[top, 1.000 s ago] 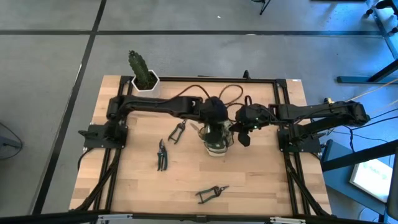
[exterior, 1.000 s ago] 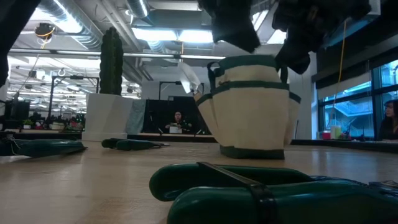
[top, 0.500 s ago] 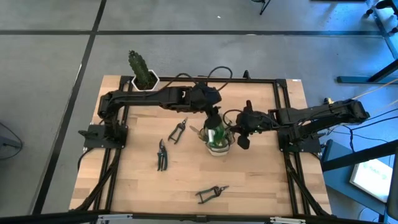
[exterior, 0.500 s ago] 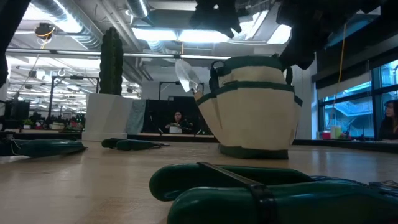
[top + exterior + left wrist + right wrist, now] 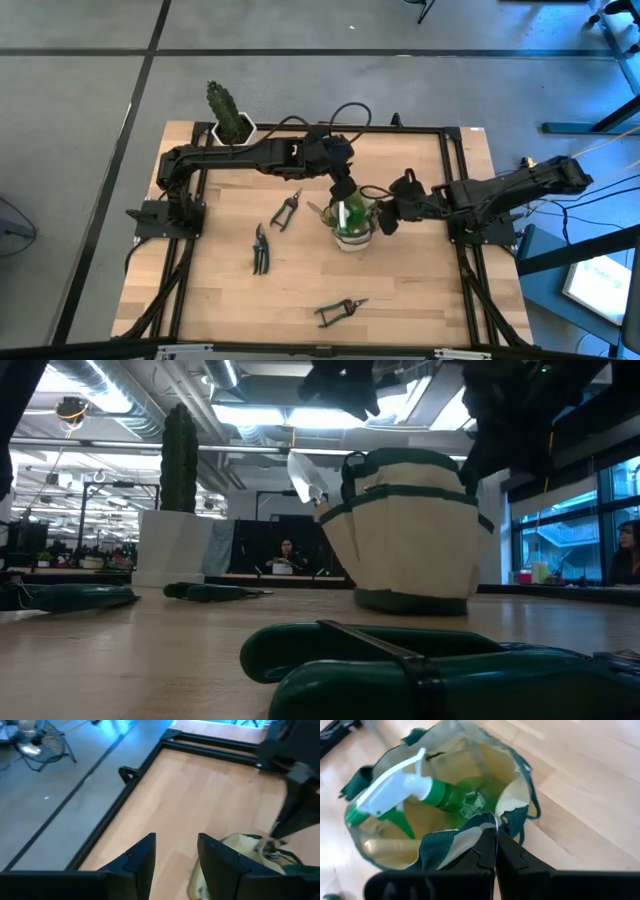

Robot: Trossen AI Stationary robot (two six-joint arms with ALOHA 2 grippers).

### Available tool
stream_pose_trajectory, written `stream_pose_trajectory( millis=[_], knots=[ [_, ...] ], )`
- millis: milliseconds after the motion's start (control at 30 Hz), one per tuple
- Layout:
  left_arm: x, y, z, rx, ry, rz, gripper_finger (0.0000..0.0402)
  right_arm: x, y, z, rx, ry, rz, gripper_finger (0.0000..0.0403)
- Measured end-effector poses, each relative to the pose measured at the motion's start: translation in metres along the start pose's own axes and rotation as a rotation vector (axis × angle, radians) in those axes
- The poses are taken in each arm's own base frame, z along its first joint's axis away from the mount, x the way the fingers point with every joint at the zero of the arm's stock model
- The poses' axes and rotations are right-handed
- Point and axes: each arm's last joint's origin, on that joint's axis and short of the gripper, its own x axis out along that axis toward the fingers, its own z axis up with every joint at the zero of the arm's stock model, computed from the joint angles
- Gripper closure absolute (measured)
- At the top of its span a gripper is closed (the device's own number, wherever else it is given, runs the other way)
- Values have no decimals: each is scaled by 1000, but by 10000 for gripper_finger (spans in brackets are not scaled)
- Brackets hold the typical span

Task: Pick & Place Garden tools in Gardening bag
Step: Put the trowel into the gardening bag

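Green spray bottle [image 5: 427, 795] lies inside the gardening bag [image 5: 517, 795], whose rim the closed right end effector [image 5: 492, 851] pinches; left end effector [image 5: 175, 852] hovers above, partly open, empty.

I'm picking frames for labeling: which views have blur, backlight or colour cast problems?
Low view: the pruning shears nearest the lens are fairly sharp, but bright ceiling lights backlight the gardening bag. Left wrist view: soft throughout. High view: blue light spills along its right edge. Right wrist view: the spray bottle reads clearly.
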Motion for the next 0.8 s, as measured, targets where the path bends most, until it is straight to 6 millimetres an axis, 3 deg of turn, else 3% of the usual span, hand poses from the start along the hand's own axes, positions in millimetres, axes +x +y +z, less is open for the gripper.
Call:
stream_pose_trajectory(
  millis=[300, 800],
  knots=[
    [0, 0, 0, -2, -4, 20, 261, -20, 17, 10, -138, -72, 23, 403],
    [-6, -13, -2, 21, -1, -43, 261, -18, 26, 3, -594, 63, 310, 403]
  ],
)
